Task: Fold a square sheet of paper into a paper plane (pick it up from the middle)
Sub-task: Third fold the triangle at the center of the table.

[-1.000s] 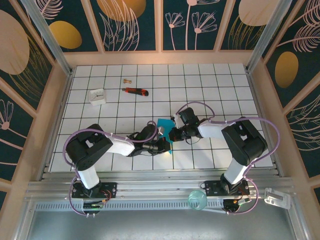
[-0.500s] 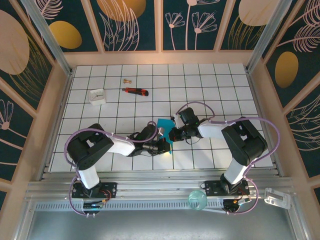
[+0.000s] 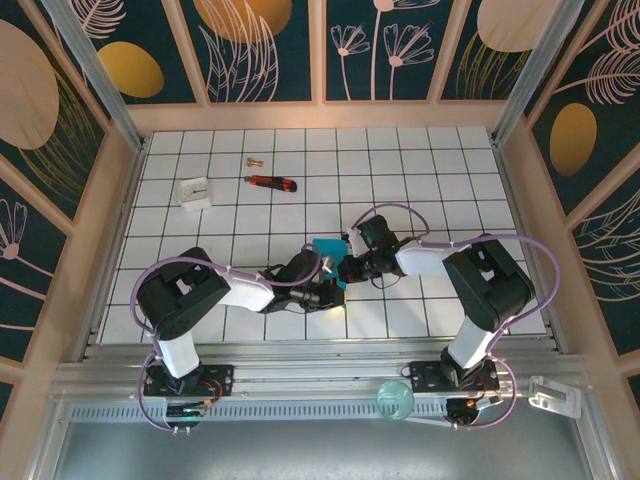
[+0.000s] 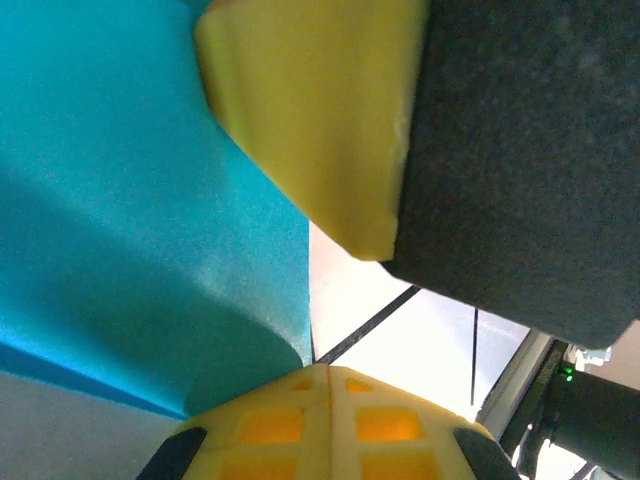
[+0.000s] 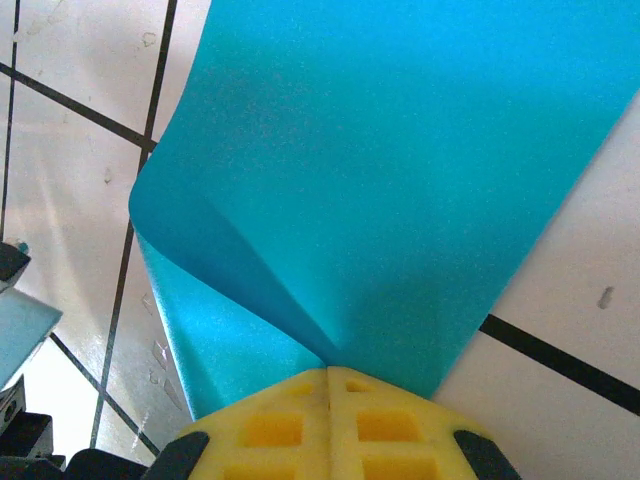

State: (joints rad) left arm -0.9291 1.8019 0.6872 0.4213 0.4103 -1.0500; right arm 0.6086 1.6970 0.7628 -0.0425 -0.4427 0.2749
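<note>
One tiled table (image 3: 450,170) carries the square sheet of paper (image 3: 324,247) near its middle: teal, creased and curling up. The right gripper (image 5: 327,372) is pinched tight on a fold. The left gripper (image 4: 328,372) is clamped too, seemingly on the sheet's corner.

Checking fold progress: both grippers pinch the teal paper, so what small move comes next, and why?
Probably move just the left gripper a little along the fold, while the right holds still, to press the bend flat. The left gripper and right gripper are each shut on the square sheet of paper, which curls softly off the table, not sharply creased.
</note>
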